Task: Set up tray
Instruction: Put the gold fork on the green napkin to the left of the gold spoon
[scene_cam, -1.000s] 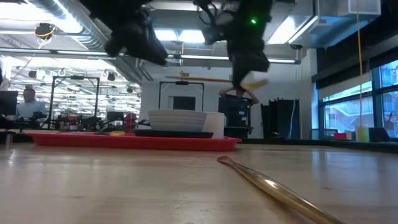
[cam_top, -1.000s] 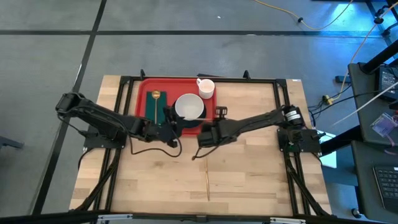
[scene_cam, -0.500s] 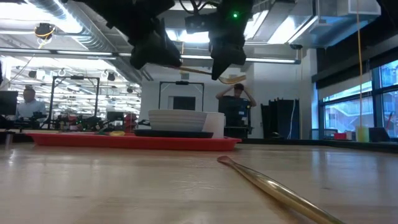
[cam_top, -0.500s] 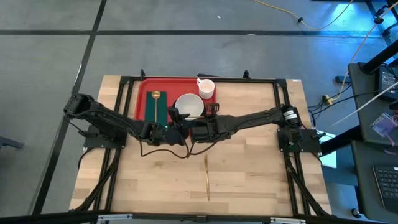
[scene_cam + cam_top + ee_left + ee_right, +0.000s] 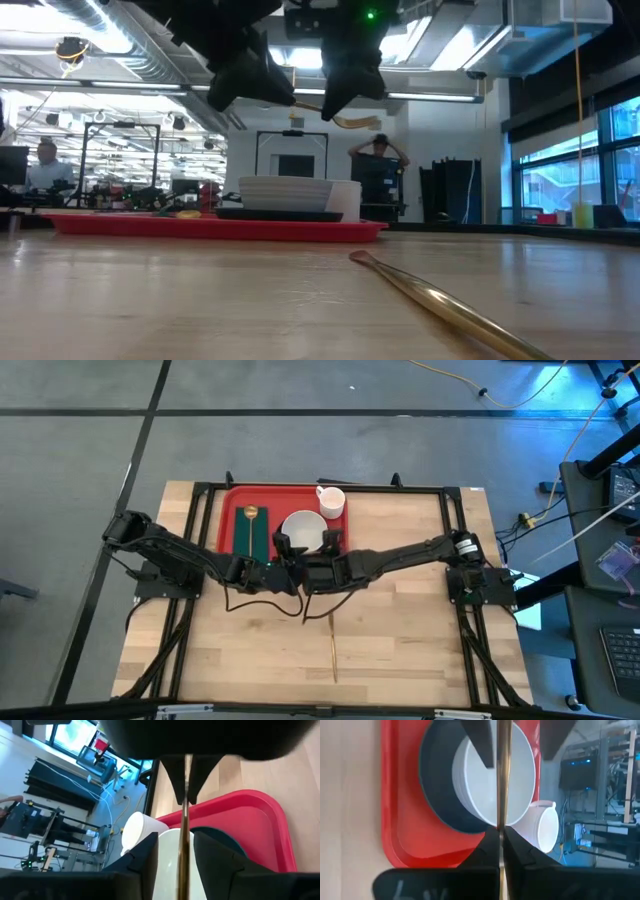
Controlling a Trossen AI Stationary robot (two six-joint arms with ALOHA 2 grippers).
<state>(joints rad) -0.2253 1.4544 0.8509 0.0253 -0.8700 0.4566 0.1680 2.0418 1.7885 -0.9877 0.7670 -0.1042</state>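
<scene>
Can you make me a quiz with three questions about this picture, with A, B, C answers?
1. Where is the white mug? A on the tray; B on the bare table; C in a gripper.
2. What colour is the tray? A blue; B red; C yellow.
3. What is the right gripper doing? A hanging open; B shut on a gold utensil; C holding the bowl.
Answers: 1 A, the mug stands in the tray's corner. 2 B, its rim is red. 3 B, its fingers pinch the utensil.

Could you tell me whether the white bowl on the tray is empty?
Empty: the white bowl on the red tray shows a bare interior.
</scene>
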